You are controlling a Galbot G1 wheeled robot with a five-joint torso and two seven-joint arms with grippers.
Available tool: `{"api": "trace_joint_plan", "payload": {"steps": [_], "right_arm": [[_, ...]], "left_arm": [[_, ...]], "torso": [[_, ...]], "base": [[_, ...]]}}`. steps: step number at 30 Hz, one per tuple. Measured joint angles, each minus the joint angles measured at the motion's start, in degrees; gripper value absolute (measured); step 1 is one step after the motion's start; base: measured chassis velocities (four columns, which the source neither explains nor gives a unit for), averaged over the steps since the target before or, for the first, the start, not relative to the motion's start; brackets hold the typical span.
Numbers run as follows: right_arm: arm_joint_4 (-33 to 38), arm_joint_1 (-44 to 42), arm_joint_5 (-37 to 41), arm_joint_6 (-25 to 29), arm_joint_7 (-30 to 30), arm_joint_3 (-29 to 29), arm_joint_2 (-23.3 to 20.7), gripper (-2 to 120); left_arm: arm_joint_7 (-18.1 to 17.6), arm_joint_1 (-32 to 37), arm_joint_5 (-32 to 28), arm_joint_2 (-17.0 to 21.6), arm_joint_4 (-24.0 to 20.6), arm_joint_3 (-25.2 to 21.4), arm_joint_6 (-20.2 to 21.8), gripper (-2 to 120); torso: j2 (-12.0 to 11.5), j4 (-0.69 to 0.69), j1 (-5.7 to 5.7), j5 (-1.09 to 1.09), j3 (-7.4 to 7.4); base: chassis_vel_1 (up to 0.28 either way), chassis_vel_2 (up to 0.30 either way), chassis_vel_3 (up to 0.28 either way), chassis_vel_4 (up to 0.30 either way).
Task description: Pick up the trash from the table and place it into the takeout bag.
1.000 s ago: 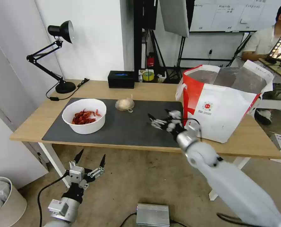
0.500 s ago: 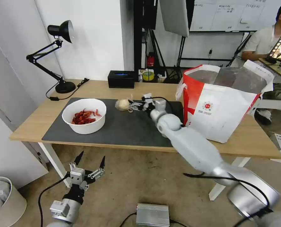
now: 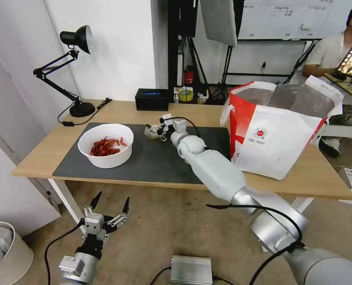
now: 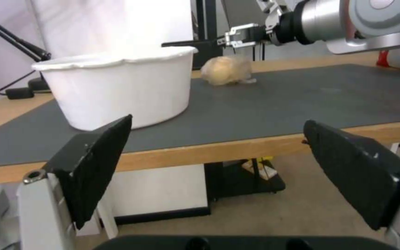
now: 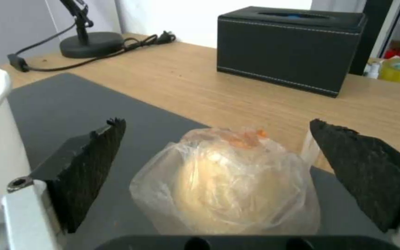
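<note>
The small clear yellowish bag [image 3: 154,131] [image 5: 223,184] lies on the dark mat [image 3: 160,160] of the wooden table [image 3: 116,113]. My right gripper [image 3: 158,130] [image 5: 217,124] stands open, one finger on each side of this bag and not touching it. Left of it on the mat sits the white bowl of red crayfish shells [image 3: 105,145] [image 4: 121,86]. The takeout bag [image 3: 279,130] stands upright and open at the table's right end. Just above table height in front of the table, my left gripper [image 3: 105,211] [image 4: 217,122] hangs open and holds nothing.
A black rectangular box [image 3: 152,99] [image 5: 292,48] stands behind the small bag. A black desk lamp [image 3: 79,71] with its cable occupies the far left corner. On the floor are a silver box [image 3: 191,270] and a bin [image 3: 2,249].
My right arm has swung left from beside the takeout bag, across the mat, until its open fingers came around the small yellowish bag. The left arm has barely moved.
</note>
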Motion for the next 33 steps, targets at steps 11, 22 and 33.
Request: {"api": "trace_joint_plan", "payload": {"steps": [11, 22, 33], "right_arm": [[-6.55, 2.36, -0.87, 0.14, -2.44, 0.16, 1.79, 100], [-8.64, 3.22, -1.05, -0.08, -4.95, 0.15, 1.72, 100], [-10.05, 3.38, -1.14, -0.99, -6.59, -0.10, 1.74, 100]], "left_arm": [[0.04, 0.61, -0.12, 0.32, -0.84, 0.25, -0.28, 100], [0.08, 0.75, -0.18, 0.68, -1.20, 0.33, -0.60, 100], [0.14, 0.70, -0.17, 0.42, -1.12, 0.59, -0.65, 100]], "torso": [[0.00, -0.01, 0.00, 0.01, 0.00], [0.00, 0.00, 0.00, 0.01, 0.00], [0.00, 0.00, 0.00, 0.01, 0.00]], "base": [[0.000, 0.000, 0.000, 0.000], [0.000, 0.000, 0.000, 0.000], [0.000, 0.000, 0.000, 0.000]]}}
